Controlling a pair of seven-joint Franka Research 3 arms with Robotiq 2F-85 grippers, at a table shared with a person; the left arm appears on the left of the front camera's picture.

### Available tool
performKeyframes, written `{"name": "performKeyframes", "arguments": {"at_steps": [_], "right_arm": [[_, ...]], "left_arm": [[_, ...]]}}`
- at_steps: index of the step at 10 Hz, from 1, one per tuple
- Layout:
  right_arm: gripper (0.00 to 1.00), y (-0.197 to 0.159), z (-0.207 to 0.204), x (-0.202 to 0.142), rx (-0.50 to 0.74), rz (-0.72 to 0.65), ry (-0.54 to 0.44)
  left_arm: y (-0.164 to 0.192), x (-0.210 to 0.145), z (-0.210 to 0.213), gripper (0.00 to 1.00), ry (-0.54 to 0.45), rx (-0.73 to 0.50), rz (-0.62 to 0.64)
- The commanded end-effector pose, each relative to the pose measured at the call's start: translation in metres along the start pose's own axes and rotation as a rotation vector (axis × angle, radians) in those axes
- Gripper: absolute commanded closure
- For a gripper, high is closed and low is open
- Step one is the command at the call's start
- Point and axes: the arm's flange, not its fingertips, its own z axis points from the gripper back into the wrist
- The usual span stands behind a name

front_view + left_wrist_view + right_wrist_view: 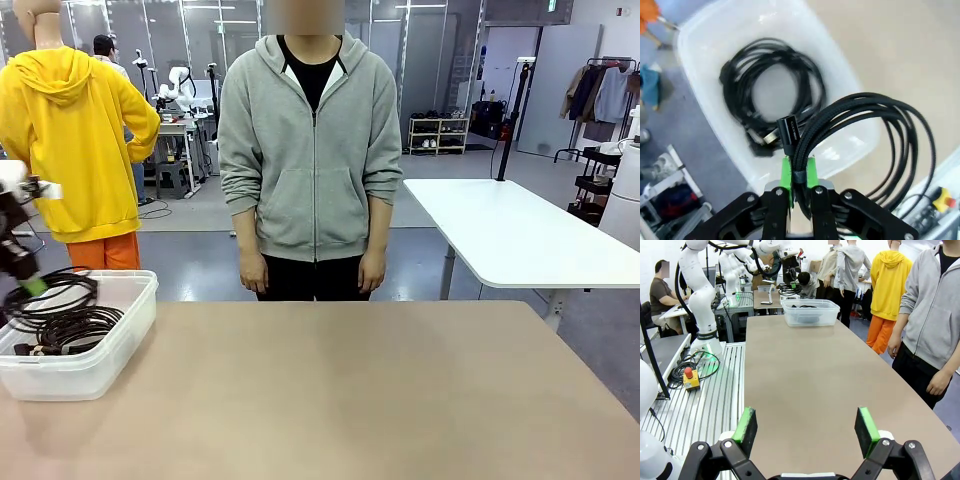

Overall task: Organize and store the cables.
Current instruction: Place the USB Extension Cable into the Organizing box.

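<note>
Cables, thin and black, are what matters here: one braided black coiled cable (860, 135) hangs from the left pincer (799, 175), whose green pads (786, 172) are clenched on the bunched strands just below a black plug end (788, 134). Its loops dangle over the rim of the translucent white plastic tub (705, 100), and part of the coil hangs out past the tub's wall, above the tan worktop (380, 390). Inside the tub lies another black coiled cable (771, 95), flat on the bottom. In the front view, the tub sits at the worktop's left edge with the left pincer (30, 283) above it. The right pincer (809, 426) hovers over bare worktop, jaws spread wide, gripping nothing. A person in a grey zip hoodie (310, 150) stands at the far side, arms down.
</note>
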Motion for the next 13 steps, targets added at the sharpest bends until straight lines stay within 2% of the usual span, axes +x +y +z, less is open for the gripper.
{"name": "performKeyframes", "arguments": {"at_steps": [1,2,3,6,8,9,10,11,12,13], "right_arm": [[0.00,0.001,0.000,0.005,-0.006,-0.013,-0.007],[0.00,0.001,0.000,0.005,-0.006,-0.013,-0.007],[0.00,0.001,0.000,0.005,-0.006,-0.013,-0.007],[0.00,0.001,0.000,0.005,-0.006,-0.013,-0.007],[0.00,0.001,0.000,0.005,-0.006,-0.013,-0.007],[0.00,0.001,0.000,0.005,-0.006,-0.013,-0.007],[0.00,0.001,0.000,0.005,-0.006,-0.013,-0.007],[0.00,0.001,0.000,0.005,-0.006,-0.013,-0.007],[0.00,0.001,0.000,0.005,-0.006,-0.013,-0.007],[0.00,0.001,0.000,0.005,-0.006,-0.013,-0.007]], "left_arm": [[0.020,0.005,-0.019,1.00,-0.028,0.020,0.041],[0.034,0.006,-0.032,1.00,-0.023,0.028,0.066],[0.042,0.010,-0.044,1.00,-0.066,0.031,0.082],[0.053,0.023,-0.102,1.00,-0.092,0.051,0.147],[0.052,0.025,-0.118,1.00,-0.060,0.070,0.171],[0.050,0.027,-0.116,0.55,-0.059,0.083,0.171],[0.048,0.027,-0.111,0.53,-0.066,0.089,0.164],[0.048,0.028,-0.107,0.23,-0.073,0.098,0.164],[0.046,0.027,-0.104,0.22,-0.068,0.101,0.167],[0.043,0.027,-0.102,0.00,-0.068,0.106,0.169]]}}
